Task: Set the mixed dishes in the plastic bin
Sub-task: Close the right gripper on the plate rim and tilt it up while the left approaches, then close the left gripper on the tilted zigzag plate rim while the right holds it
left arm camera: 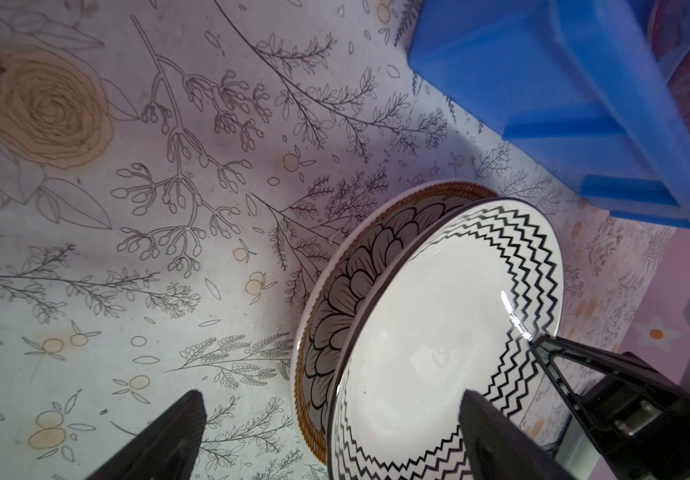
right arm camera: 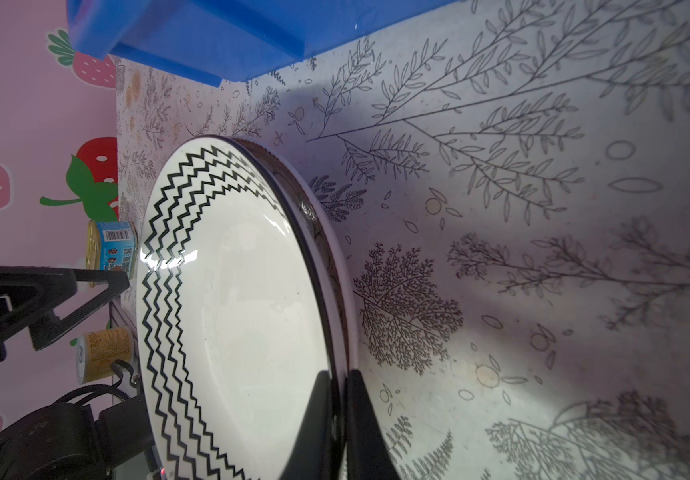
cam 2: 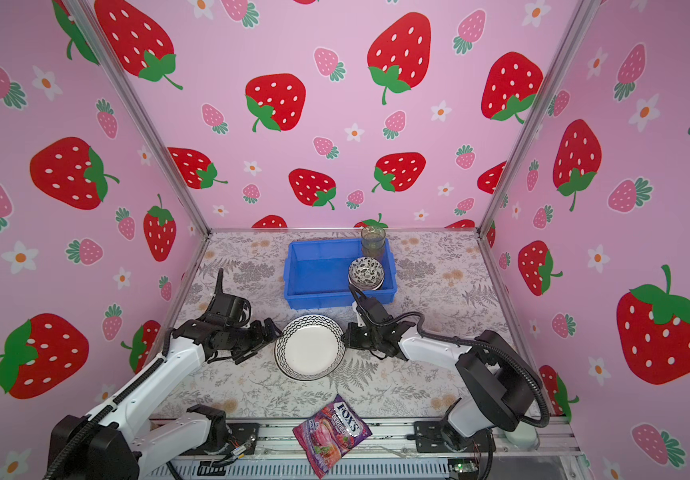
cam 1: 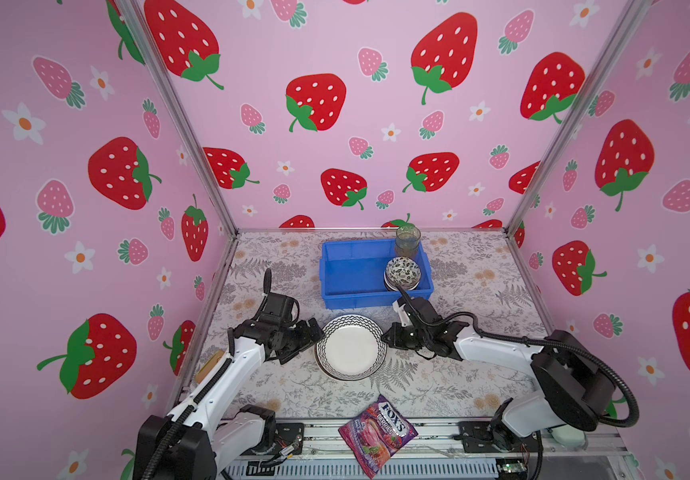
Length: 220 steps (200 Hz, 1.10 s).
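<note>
Plate pickup underway. R gripper [right arm camera: 341, 419] clenched on zigzag plate [cam 1: 351, 348] rim, poss. petal plate [left arm camera: 335, 299] beneath too. L gripper [left arm camera: 331, 397] splayed, empty, at opposite rim. Next: lift level, carry fwd into blue bin [cam 1: 356, 302] just beyond.

A: Anything there that isn't dishes or bin?
B: Purple FOX'S candy bag [cam 1: 378, 434] at the front, lying across the table edge onto the metal rail [cam 1: 439, 433].
A: Rest?
B: Floral table cover [cam 1: 480, 291], strawberry-print walls [cam 1: 335, 145]. Right wrist view: blue-labelled can [right arm camera: 113, 249] and orange-labelled can [right arm camera: 102, 353] near the wall, apart.
</note>
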{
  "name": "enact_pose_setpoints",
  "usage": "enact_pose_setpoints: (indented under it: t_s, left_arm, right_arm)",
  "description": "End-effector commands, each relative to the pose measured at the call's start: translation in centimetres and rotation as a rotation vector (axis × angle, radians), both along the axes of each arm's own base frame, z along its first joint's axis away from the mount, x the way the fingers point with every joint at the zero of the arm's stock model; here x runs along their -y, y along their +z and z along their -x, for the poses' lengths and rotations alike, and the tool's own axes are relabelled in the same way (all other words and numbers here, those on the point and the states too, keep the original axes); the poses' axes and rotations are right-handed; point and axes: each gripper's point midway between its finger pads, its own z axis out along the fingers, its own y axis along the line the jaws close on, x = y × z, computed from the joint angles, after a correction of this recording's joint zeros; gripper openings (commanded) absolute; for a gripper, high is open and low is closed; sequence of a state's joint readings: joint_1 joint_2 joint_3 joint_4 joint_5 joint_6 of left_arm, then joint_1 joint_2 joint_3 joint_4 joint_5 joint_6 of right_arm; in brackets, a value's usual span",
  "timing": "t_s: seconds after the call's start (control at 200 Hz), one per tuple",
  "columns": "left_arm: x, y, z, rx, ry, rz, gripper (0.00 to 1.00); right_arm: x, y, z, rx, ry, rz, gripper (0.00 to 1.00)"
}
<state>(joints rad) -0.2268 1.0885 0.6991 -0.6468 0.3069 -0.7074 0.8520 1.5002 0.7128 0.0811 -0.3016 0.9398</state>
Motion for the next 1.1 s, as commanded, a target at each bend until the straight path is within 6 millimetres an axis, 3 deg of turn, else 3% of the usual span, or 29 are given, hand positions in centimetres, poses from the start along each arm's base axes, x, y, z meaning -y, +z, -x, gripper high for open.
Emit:
enact_pose_setpoints:
  t_s: [0.0,0.31,0.595,1.096]
  left_arm:
    - [0.6,0.0,-0.2,0.000,-0.014,0.037,0.95]
    - [1.6,-0.8,-0.4,-0.018,-0.040,0.076,0.78]
    - [2.3,-0.8,-0.6,-0.018,-0.060,0.086,0.50]
    - [2.9,-1.0,-0.6,-0.021,-0.082,0.085,0.30]
  right_arm:
    - [-1.9,5.0,-0.7,0.063,0.017,-0.176,0.00]
    - [-2.3,6.0,-0.7,0.068,0.030,-0.204,0.00]
    - [-2.5,6.3,-0.7,0.073,0.039,-0.212,0.00]
    - [-2.9,7.3,-0.7,0.080,0.054,-0.233,0.00]
